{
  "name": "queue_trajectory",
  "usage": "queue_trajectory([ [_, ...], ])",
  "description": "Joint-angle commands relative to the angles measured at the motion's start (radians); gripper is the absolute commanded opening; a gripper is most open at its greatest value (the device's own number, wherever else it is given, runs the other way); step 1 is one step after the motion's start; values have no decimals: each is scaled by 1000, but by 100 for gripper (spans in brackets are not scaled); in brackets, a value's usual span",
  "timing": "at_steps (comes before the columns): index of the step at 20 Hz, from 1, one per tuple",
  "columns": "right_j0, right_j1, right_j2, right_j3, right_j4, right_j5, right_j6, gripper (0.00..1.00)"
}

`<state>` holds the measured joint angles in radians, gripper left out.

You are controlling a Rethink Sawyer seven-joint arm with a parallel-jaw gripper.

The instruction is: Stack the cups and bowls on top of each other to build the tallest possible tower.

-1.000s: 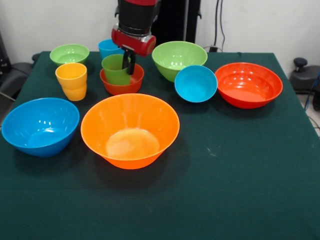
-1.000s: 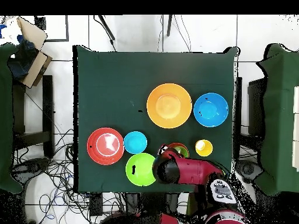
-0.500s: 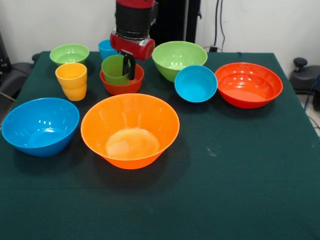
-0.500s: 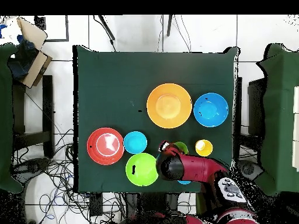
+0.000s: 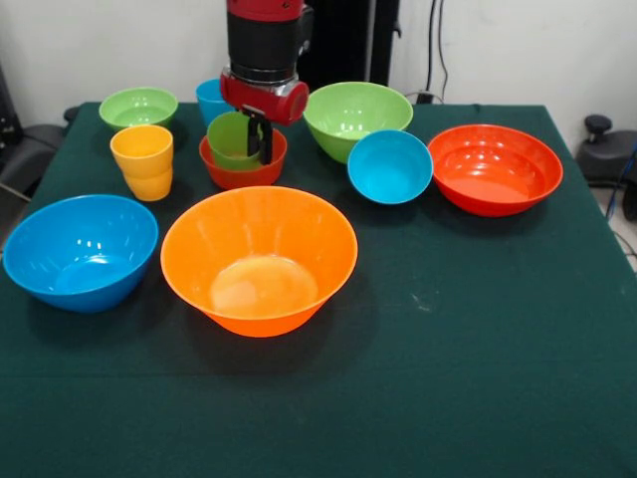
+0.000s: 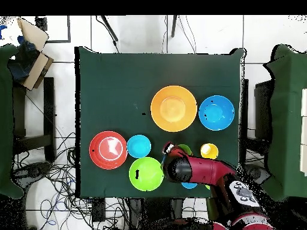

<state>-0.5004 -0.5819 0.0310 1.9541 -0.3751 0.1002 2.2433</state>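
Gripper (image 5: 257, 136) vertical, pointing down (fingers closed)

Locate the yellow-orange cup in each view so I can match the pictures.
Front view: the yellow-orange cup stands at the left, behind the big blue bowl.
Overhead view: the yellow-orange cup sits right of centre, below the big blue bowl.
Shared landmark: the large orange bowl.

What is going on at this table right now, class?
The robot's gripper is at the green cup, which sits tilted in the small red-orange bowl at the table's far side. One finger hangs by the cup's rim. No taller tower is built yet: the other bowls and the yellow-orange cup stand separately on the green cloth.
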Motion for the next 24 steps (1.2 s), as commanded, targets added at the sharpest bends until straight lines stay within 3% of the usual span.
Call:
queue_trajectory([
  [1, 15, 115, 229, -62, 9, 47, -3, 0],
  [24, 62, 150, 253, -104, 61, -12, 70, 0],
])
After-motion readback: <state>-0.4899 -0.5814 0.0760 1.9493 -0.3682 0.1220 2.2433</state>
